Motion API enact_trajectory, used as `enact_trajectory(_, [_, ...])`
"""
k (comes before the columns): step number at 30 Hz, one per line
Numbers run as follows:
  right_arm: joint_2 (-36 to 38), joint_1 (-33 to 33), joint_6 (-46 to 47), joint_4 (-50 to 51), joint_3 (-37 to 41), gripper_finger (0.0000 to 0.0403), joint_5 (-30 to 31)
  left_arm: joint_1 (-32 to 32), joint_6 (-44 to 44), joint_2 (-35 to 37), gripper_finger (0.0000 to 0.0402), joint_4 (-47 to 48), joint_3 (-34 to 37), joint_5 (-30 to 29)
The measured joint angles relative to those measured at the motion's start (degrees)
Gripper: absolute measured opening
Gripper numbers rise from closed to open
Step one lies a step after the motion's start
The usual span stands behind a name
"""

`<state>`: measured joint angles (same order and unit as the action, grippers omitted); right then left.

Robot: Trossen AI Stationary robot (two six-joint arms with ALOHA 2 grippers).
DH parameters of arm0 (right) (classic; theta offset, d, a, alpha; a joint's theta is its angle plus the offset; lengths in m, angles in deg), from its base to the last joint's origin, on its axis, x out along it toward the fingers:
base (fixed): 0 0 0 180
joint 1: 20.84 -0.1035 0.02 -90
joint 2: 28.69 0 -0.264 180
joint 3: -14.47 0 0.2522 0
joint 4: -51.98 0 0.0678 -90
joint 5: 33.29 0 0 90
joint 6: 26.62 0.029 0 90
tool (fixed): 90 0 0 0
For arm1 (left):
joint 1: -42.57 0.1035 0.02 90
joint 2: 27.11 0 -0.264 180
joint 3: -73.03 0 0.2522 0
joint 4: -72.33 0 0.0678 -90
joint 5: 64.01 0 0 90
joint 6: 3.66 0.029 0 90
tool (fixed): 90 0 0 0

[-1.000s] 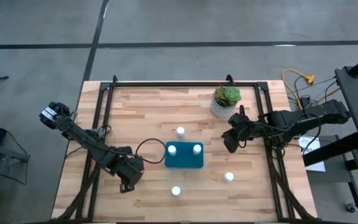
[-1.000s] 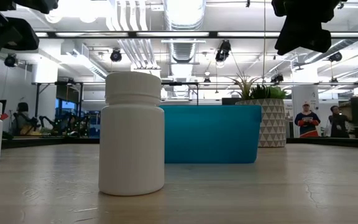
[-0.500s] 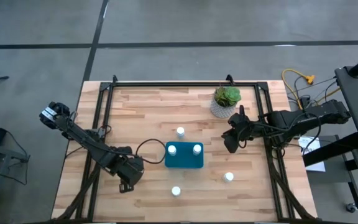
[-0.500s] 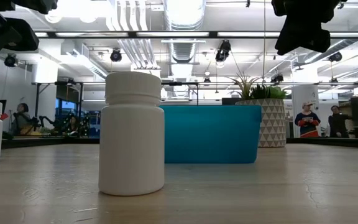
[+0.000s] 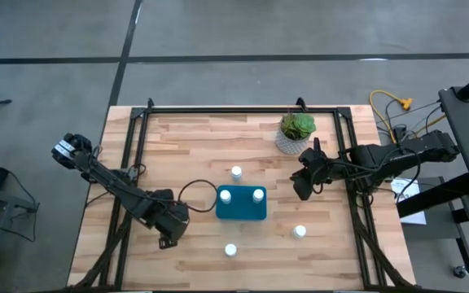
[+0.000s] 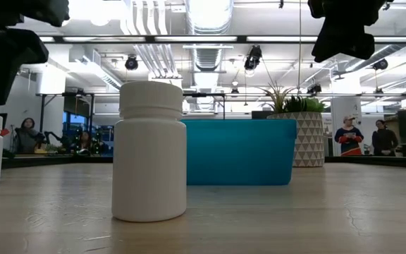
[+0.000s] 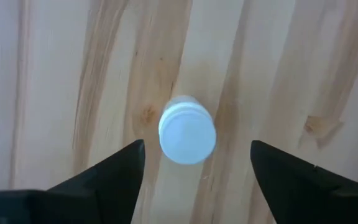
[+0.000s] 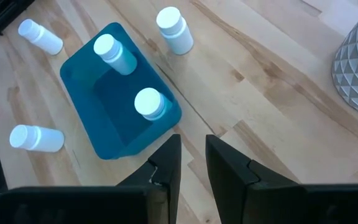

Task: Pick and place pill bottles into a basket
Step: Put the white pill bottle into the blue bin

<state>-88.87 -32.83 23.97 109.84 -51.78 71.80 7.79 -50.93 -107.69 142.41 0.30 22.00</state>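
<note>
While our left gripper (image 5: 168, 236) hangs spread over the surface (image 5: 186, 138) near its front-left part, a pill bottle (image 7: 187, 129) stands upright directly below it, its round cap showing between the two fingers (image 7: 107, 174) in the left wrist view, with clear wood on either side and no contact. From above, that bottle is hidden under the gripper.

We hold our right gripper (image 5: 302, 184) above the right half of the surface, between the basket (image 5: 242, 213) and the right edge, just in front of the plant pot (image 5: 291, 142). Its fingers (image 8: 166, 165) are nearly pressed together with only a narrow slit between them, and they pinch nothing.

We see the teal basket sitting near the middle of the surface, a little toward the front edge. Two bottles stand upright inside it along its back side, one (image 5: 225, 195) in the left corner, one (image 5: 258, 194) in the right. Another bottle (image 5: 236, 172) stands on the wood just behind the basket. A fourth (image 5: 300, 232) stands toward the front-right, apart from the basket, and a fifth (image 5: 230, 250) near the front edge, in front of the basket; this one fills the foreground of the low view (image 6: 149, 151), with the basket wall (image 6: 238, 152) behind it.
</note>
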Motion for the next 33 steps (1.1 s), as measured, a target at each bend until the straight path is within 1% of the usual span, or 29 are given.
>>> enact_trajectory(5, [0.0,0.0,-0.1,-0.1,0.0,0.0068,0.0,0.2,0.0,-0.9,0.0279,-0.7,1.4,-0.1])
enact_trajectory(10, [0.0,0.0,-0.2,-0.2,0.0,0.0068,-0.1,0.3,0.6,-2.8,0.0279,-3.3,1.5,-2.7])
enact_trajectory(18, [0.0,-0.1,-0.2,-0.5,0.0,0.0068,-0.1,0.3,1.5,-6.7,0.0279,-3.4,1.5,-1.2])
enact_trajectory(27, [0.0,-0.1,-0.2,-0.8,0.0,0.0068,-0.1,0.3,3.2,-6.8,0.0278,-3.3,1.5,-0.9])
enact_trajectory(30, [0.0,-0.1,-0.2,-1.0,0.0,0.0068,-0.1,0.3,3.2,-6.7,0.0268,-3.3,1.6,-0.9])
enact_trajectory(33, [0.0,-0.1,-0.2,-1.0,0.0,0.0068,-0.1,0.3,3.2,-6.6,0.0247,-3.4,1.9,-0.8])
